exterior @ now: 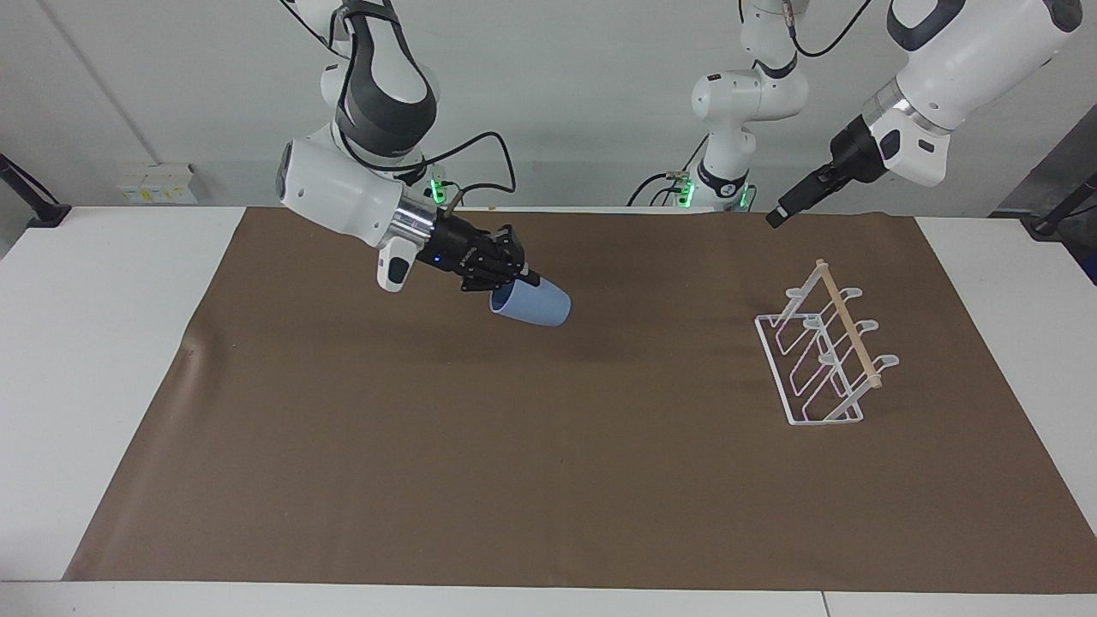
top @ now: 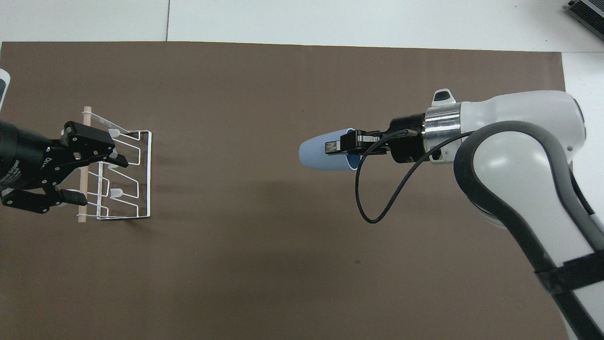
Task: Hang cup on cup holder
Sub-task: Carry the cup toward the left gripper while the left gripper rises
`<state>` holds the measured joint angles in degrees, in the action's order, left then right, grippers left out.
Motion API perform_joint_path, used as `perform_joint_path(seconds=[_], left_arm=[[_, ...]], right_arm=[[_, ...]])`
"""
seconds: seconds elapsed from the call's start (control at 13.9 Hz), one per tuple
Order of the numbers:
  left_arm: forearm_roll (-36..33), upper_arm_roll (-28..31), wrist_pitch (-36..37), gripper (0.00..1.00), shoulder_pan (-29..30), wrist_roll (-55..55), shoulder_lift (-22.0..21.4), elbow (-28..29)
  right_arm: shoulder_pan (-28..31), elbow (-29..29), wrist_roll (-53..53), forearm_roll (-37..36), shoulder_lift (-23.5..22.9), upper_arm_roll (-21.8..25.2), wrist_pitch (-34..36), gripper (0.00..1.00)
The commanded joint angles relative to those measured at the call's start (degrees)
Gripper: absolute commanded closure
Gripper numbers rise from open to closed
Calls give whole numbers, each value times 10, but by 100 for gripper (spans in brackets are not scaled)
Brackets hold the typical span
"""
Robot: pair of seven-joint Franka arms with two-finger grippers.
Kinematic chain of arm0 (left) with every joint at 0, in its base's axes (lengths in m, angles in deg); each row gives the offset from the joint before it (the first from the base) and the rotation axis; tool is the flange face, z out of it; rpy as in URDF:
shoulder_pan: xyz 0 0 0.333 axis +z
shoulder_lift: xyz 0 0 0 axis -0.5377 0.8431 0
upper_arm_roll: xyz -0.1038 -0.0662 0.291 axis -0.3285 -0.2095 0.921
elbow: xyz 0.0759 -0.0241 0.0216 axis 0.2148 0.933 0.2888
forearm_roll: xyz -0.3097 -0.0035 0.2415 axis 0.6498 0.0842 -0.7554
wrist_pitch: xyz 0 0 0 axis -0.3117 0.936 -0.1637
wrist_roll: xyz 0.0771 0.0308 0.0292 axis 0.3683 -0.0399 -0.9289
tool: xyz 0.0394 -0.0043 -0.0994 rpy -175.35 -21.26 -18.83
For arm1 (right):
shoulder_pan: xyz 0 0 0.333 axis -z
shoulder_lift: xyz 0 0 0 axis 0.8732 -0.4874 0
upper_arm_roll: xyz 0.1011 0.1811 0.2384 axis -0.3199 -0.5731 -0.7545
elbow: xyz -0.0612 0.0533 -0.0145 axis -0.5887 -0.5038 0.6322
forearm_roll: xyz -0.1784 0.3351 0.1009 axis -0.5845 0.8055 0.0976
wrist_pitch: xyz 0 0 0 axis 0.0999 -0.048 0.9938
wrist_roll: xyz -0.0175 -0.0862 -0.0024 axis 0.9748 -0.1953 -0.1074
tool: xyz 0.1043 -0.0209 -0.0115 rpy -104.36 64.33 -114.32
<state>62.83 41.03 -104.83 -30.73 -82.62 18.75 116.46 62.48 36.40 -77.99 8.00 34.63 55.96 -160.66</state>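
Observation:
The light-blue cup [exterior: 533, 303] [top: 321, 155] hangs in the air on its side over the middle of the brown mat. Its base points toward the left arm's end of the table. My right gripper [exterior: 512, 281] [top: 339, 146] is shut on the cup's rim. The white wire cup holder [exterior: 847, 324] [top: 150, 179] with a wooden dowel stands on the mat at the left arm's end, with nothing on its prongs. My left gripper [exterior: 782, 214] [top: 104, 182] is open and empty, raised in the air above the cup holder without touching it.
A brown mat [exterior: 514, 480] covers most of the white table [exterior: 94, 360]. A dark device [top: 587, 12] sits at the table's corner farthest from the robots, at the right arm's end.

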Motion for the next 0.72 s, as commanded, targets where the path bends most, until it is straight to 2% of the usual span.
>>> perform_joint_path(seconds=[0.0,0.22,0.36,0.65], left_arm=[[31,-2,2,0,1,-82,-8,2],[128,2,-43,0,13,-251,-28,45],[175,2,-88,0,14,-324,-32,62],[248,2,-167,0,21,-329,-52,115]], right_arm=[[7,3,31,56,18,-39,-37,100],[7,2,60,125,31,-118,-162,100],[8,-6,63,168,32,-165,-233,100],[7,-12,102,196,52,-197,-253,100]])
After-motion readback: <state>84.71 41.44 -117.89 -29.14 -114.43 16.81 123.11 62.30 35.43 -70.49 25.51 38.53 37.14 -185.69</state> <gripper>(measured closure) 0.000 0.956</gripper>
